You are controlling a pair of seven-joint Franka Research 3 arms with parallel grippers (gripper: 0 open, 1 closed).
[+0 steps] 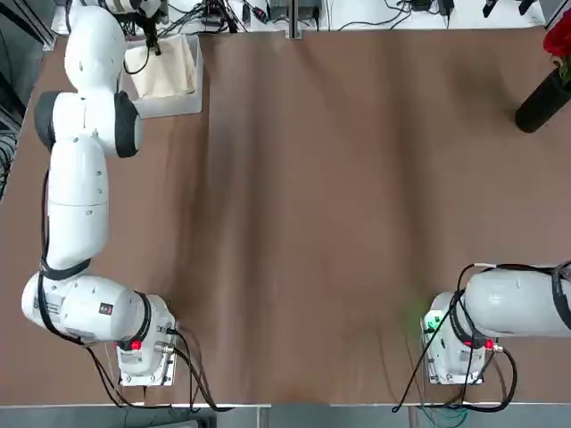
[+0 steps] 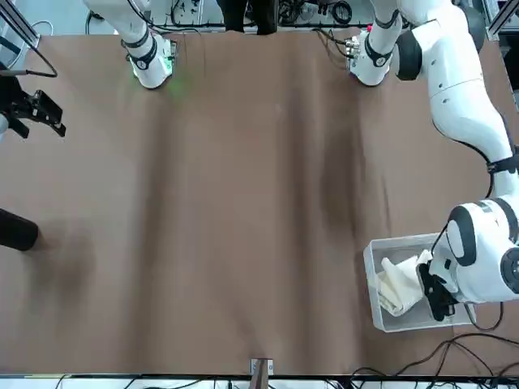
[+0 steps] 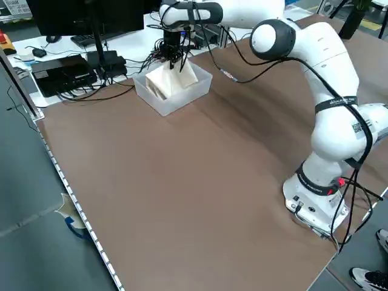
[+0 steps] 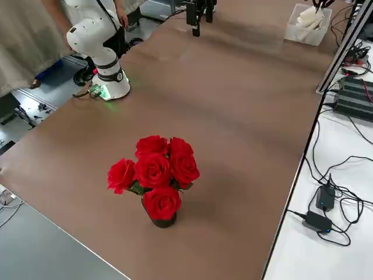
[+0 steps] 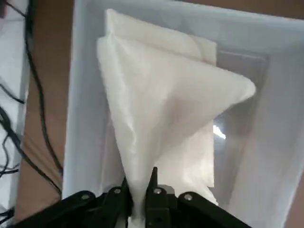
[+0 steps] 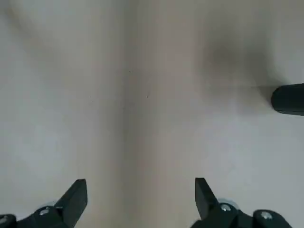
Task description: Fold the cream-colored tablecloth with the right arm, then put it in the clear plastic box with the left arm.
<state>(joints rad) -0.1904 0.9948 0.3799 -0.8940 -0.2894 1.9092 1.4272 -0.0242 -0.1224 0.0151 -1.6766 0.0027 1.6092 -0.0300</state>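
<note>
The cream-colored tablecloth (image 1: 167,73) is bunched into a peaked bundle inside the clear plastic box (image 1: 181,106) at the table's far left corner. My left gripper (image 5: 141,187) is shut on the top of the cloth (image 5: 166,104), just above the box (image 5: 85,95). From the front, the gripper (image 2: 431,293) hangs over the cloth (image 2: 397,284) in the box (image 2: 381,314). The left side view shows cloth (image 3: 165,82) drooping from the gripper (image 3: 176,60) into the box (image 3: 176,104). My right gripper (image 6: 141,190) is open over bare table at the right side (image 2: 47,120).
A dark vase of red roses (image 4: 154,175) stands near the far right corner (image 1: 542,102) and lies at the edge of the right wrist view (image 6: 287,99). Cables and electronics (image 3: 66,70) lie just beyond the table's far edge, behind the box.
</note>
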